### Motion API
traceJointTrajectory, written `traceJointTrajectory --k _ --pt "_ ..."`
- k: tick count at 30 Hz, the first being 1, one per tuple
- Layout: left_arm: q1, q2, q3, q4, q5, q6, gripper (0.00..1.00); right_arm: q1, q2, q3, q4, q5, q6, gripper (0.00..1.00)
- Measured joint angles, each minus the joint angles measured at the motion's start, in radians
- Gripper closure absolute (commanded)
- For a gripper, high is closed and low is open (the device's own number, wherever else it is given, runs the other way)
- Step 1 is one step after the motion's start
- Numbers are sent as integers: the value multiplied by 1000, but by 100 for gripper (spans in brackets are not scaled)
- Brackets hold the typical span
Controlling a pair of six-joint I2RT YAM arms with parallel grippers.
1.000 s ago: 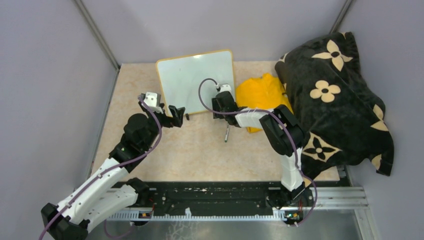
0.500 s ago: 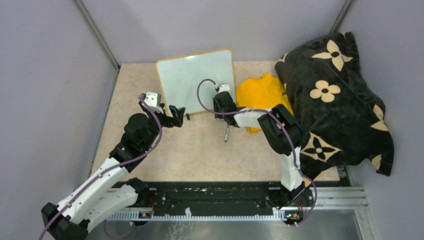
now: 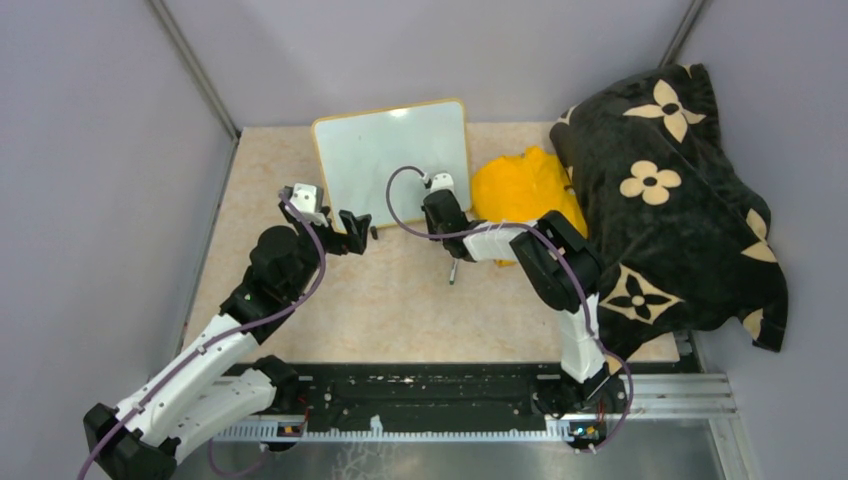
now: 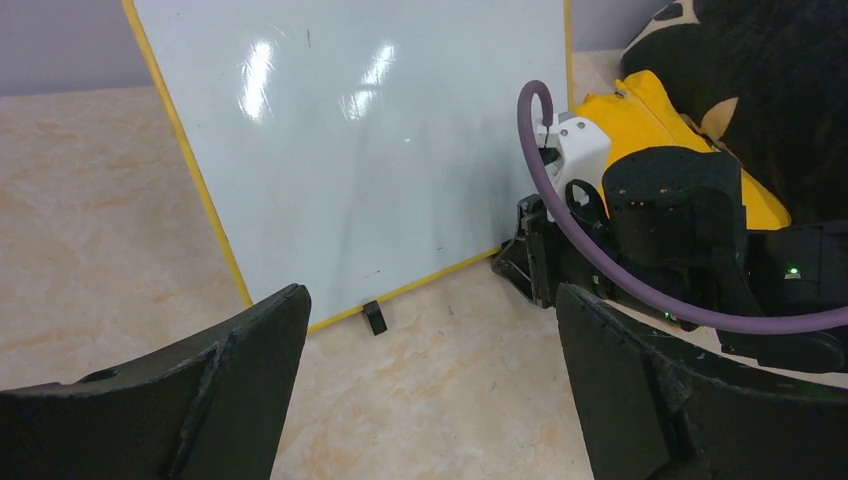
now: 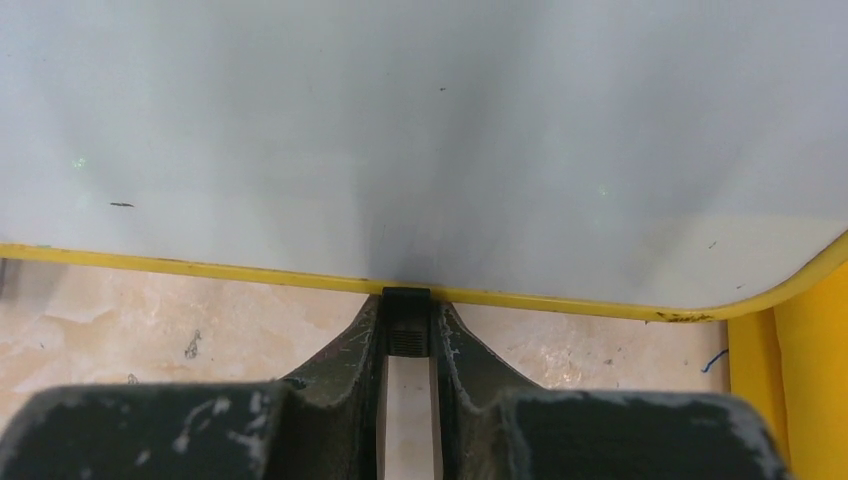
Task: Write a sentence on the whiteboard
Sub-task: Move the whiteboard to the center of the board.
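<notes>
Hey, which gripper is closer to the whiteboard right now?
Right. The right gripper is at the whiteboard's bottom edge, its fingers pinching one black foot. The left gripper hangs open short of the other foot, not touching.

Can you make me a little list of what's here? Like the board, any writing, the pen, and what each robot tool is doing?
Board: whiteboard, standing tilted on the table
Writing: none visible
Pen: thin pen lying on the table, nothing holding it
Left tool: open, facing the board, holding nothing
Right tool: shut on the board's black foot
Nearby: yellow cloth, flowered black blanket
</notes>
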Motion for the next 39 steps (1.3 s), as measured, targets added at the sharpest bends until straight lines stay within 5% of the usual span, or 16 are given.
traceJointTrajectory --k 36,39 --pt "0 -8 -5 2 -21 16 1 198 -254 -372 68 144 187 100" --pt "0 -9 -5 2 -21 18 1 206 -257 -374 63 152 196 77"
